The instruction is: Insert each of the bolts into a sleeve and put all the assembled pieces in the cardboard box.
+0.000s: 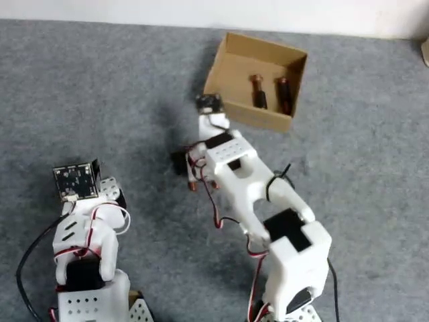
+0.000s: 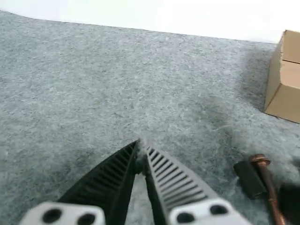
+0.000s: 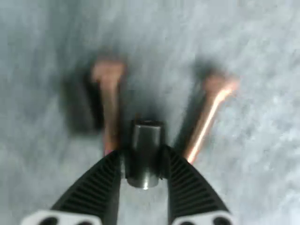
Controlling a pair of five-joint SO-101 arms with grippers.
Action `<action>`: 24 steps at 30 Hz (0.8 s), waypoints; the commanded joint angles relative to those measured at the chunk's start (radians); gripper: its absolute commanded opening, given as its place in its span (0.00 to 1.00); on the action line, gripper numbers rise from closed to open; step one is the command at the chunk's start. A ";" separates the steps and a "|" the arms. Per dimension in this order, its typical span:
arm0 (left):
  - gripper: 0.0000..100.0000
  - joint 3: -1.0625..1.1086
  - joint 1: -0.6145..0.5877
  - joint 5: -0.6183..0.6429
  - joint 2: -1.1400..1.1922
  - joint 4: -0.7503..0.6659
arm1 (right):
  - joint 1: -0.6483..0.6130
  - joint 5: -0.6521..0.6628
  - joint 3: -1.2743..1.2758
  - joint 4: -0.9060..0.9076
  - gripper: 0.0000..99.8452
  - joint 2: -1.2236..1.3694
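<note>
Your right gripper (image 3: 143, 156): clenched on a dark sleeve (image 3: 146, 138), near the cardboard box (image 1: 261, 115), outside its front wall.
Bolt (image 3: 108, 101) and second bolt (image 3: 213, 105): loose on the carpet (image 1: 100, 100) by that sleeve, outside the box. A spare sleeve (image 3: 80, 110) lies beside the first.
Two assembled pieces (image 1: 258, 92): inside the box.
Your left gripper (image 2: 140, 151): fingers pressed together, holding nothing, well away from the box.

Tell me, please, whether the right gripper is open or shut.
Shut on a black sleeve: the fingers of the right gripper press against both its sides.
</note>
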 commanded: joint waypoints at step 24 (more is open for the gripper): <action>0.14 -0.091 0.582 -0.146 0.105 -0.130 | 0.498 0.353 0.707 0.102 0.01 -1.423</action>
